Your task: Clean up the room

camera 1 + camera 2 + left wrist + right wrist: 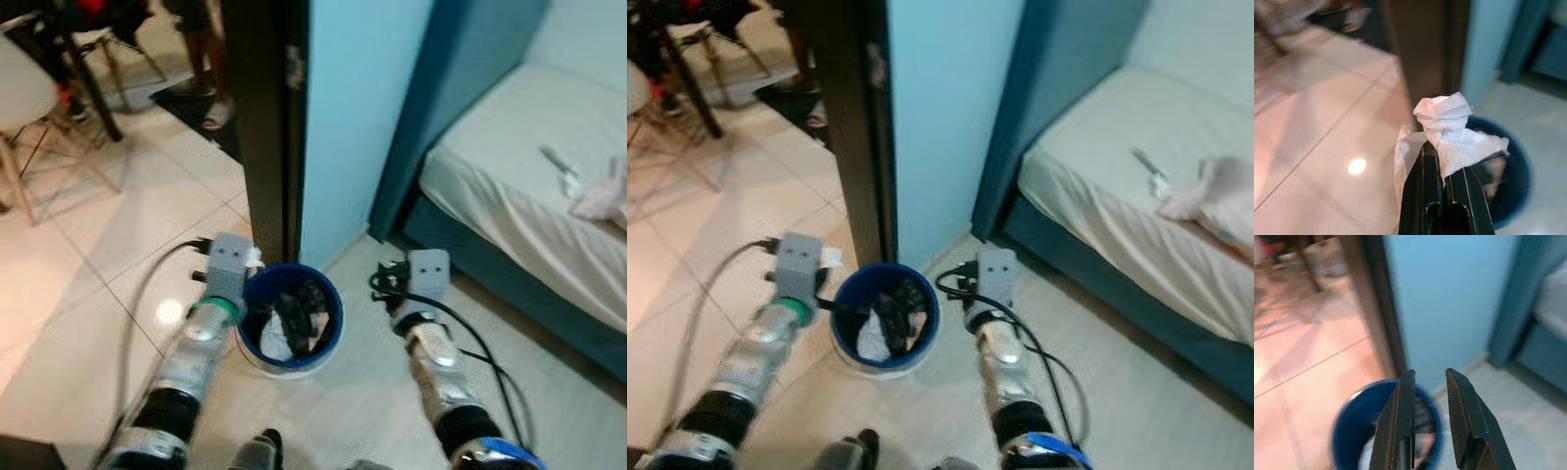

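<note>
pale tiled floor [118,294], blue bin [290,323]

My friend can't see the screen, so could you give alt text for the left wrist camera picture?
The left gripper pinches a crumpled white tissue beside the rim of a blue bin. Shiny tiled floor and a dark door frame lie beyond.

- The room is bright, with soft, even light.
- A small round spot of glare shines on the floor tiles [169,311].
- The bed [519,186] looks very pale where the light washes it out.
- The two head pictures are a bit soft and grainy.
- In the wrist pictures the black fingers [1422,196] look sharp, but the blue bin [1354,426] and the chairs [29,98] behind them are blurry.
</note>
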